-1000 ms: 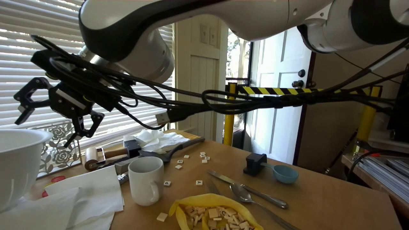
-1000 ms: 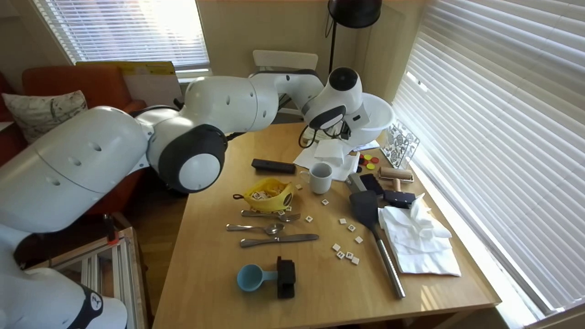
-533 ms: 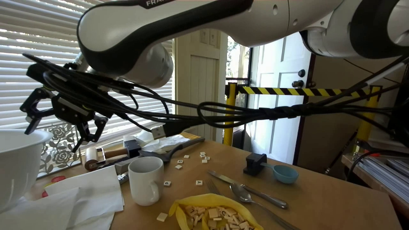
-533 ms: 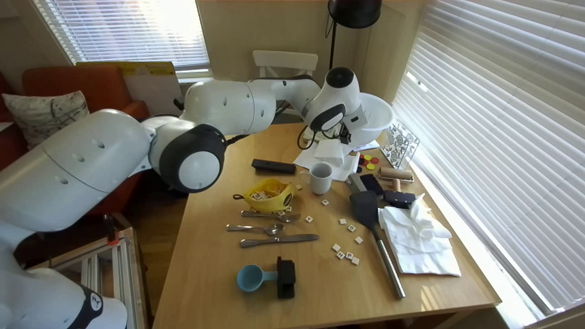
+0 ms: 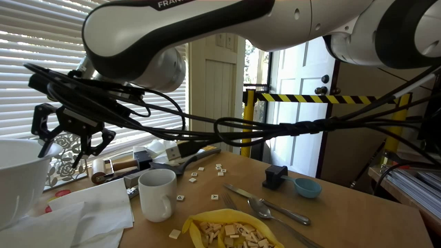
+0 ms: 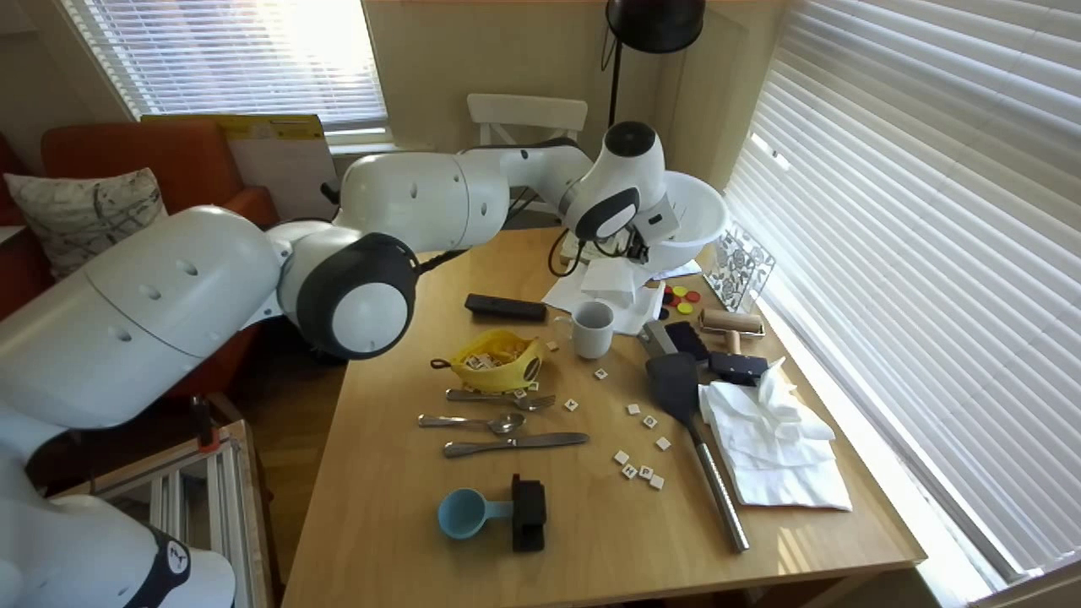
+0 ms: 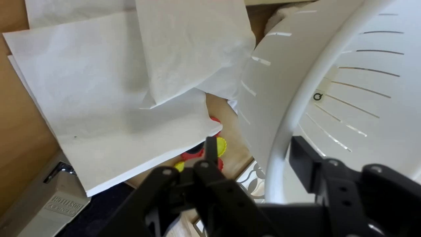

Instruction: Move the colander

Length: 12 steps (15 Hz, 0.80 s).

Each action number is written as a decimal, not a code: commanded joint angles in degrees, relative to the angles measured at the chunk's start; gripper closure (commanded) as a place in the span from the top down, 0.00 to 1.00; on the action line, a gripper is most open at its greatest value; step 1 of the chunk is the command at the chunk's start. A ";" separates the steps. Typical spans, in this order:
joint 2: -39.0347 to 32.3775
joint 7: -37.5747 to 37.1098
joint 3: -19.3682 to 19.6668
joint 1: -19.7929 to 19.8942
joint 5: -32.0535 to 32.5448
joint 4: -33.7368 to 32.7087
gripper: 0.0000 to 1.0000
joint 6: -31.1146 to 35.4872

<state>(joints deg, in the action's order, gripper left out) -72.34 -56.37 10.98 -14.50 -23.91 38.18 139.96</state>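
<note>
The colander [image 5: 20, 182] is a large white bowl with a thick rolled rim, at the left in an exterior view. In another exterior view the colander [image 6: 701, 215] stands behind the arm's wrist. In the wrist view the colander [image 7: 368, 98] fills the right side, with its slits showing. My gripper [image 5: 59, 159] is partly open and points down at the rim. In the wrist view the gripper [image 7: 254, 148] has one finger inside the bowl, close to the rim, and the other outside, apart from the wall. I cannot tell whether the inner finger touches.
White papers [image 7: 98, 82] lie beside the colander. A white mug [image 5: 156, 196], a stapler [image 7: 42, 204] and a flower-pattern metal stand [image 5: 67, 165] are near. A yellow pouch [image 6: 498, 363] holds letter tiles. A tile marked Q [image 7: 317, 96] appears within the colander. Window blinds [image 6: 912, 279] flank the table.
The gripper has come down from above the colander, so its fingers now straddle the rim. The colander's rim has shifted slightly to the right in an exterior view. The fingers have partly closed.
</note>
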 commanded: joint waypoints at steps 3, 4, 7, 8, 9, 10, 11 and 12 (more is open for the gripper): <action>-1.79 -4.33 -5.00 1.87 9.44 -3.81 0.62 -1.76; -1.90 -4.48 -5.41 1.95 10.23 -3.96 0.61 -1.79; -2.64 -3.70 -7.37 2.21 11.02 -5.08 0.76 -0.74; -2.91 -3.47 -8.03 2.22 11.07 -5.56 0.75 -0.48; -3.29 -3.20 -8.60 2.17 11.10 -6.22 0.59 -0.19; -3.63 -3.20 -9.09 2.07 11.05 -6.75 0.51 0.13; -3.89 -3.14 -9.57 2.03 10.97 -7.27 0.47 0.25; -4.28 -2.93 -10.04 2.04 10.95 -7.96 0.41 0.37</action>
<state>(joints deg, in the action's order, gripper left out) -73.40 -58.47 3.21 -13.02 -14.78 35.60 139.93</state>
